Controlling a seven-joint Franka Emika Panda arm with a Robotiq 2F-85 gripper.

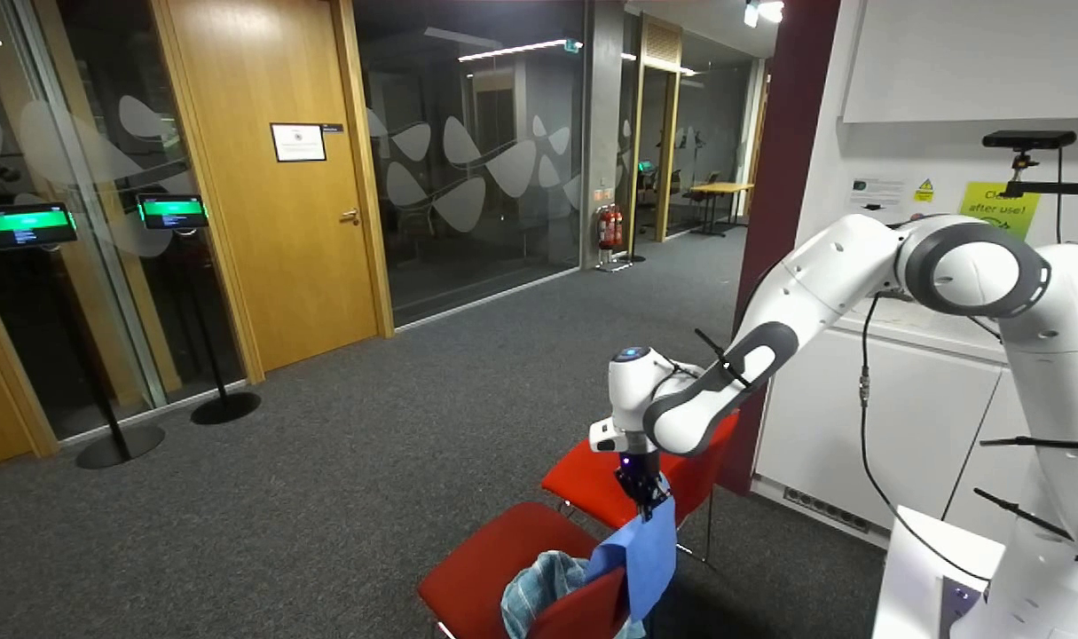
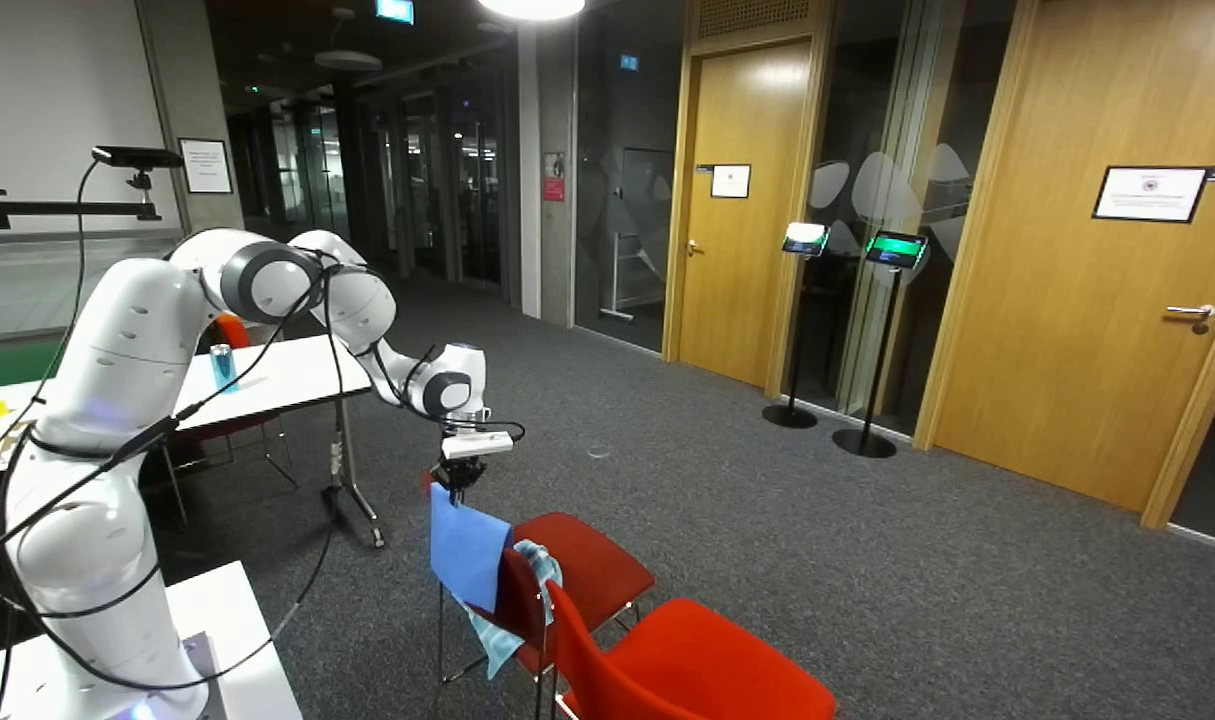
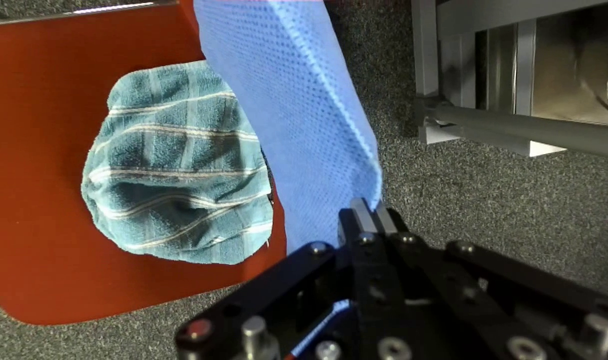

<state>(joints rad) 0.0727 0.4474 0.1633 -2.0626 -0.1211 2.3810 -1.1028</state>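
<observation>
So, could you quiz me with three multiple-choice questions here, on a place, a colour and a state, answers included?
1. Where does the blue cloth hang?
A. From the door handle
B. Over a chair's backrest
C. Off the table edge

2. What colour is the seat under the striped towel?
A. Green
B. White
C. Red

3. What state is the gripper in?
A. Shut on the blue cloth
B. Wide open
C. Shut on the striped towel

1 B: both exterior views show the blue cloth draped over the chair's backrest.
2 C: the wrist view shows red around the striped towel.
3 A: there, the fingertips sit close together on the blue cloth's edge.
</observation>
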